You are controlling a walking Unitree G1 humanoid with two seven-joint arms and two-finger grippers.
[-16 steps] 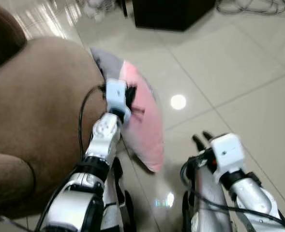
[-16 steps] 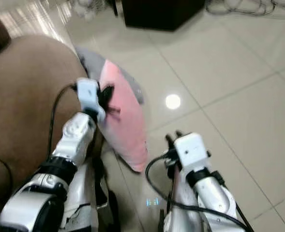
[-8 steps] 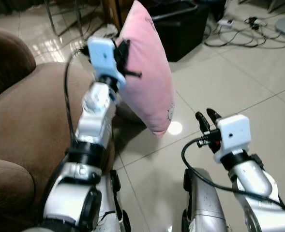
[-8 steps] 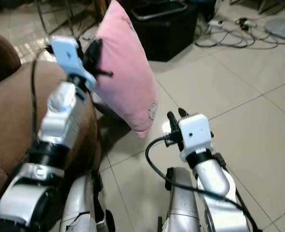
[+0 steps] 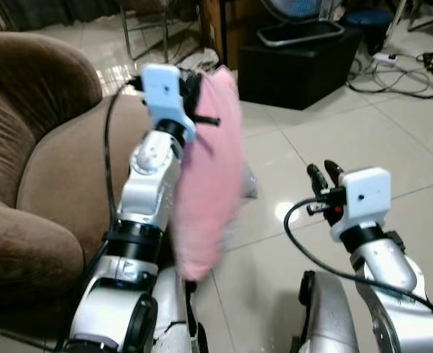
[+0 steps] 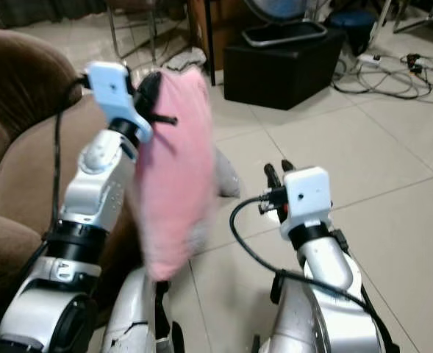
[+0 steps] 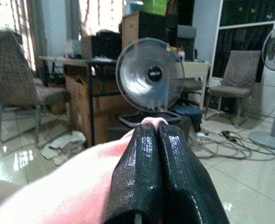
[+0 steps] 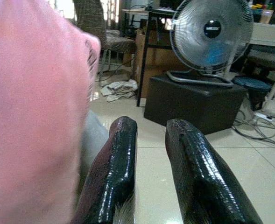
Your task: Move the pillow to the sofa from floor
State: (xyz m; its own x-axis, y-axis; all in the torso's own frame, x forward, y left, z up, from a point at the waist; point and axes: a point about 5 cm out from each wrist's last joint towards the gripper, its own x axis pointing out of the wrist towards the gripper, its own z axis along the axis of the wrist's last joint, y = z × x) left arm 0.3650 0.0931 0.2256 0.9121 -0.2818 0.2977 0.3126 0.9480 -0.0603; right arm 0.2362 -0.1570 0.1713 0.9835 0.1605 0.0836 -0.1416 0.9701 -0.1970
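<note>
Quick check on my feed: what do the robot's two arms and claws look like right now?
Both arms are silver metal with black joint rings. Each wrist carries a boxy camera housing, light blue on the left and white on the right, with a black cable looping from it down the forearm. The left claw and right claw each have two long, glossy black fingers with a textured surface.

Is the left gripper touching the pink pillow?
Touching. In the left wrist view, the left gripper has its fingers pressed together on the top edge of the pink pillow, which hangs below it.

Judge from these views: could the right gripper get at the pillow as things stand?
Probably yes. The right gripper is open and empty beside the hanging pillow, with nothing between them. The left gripper already pinches its top.
</note>
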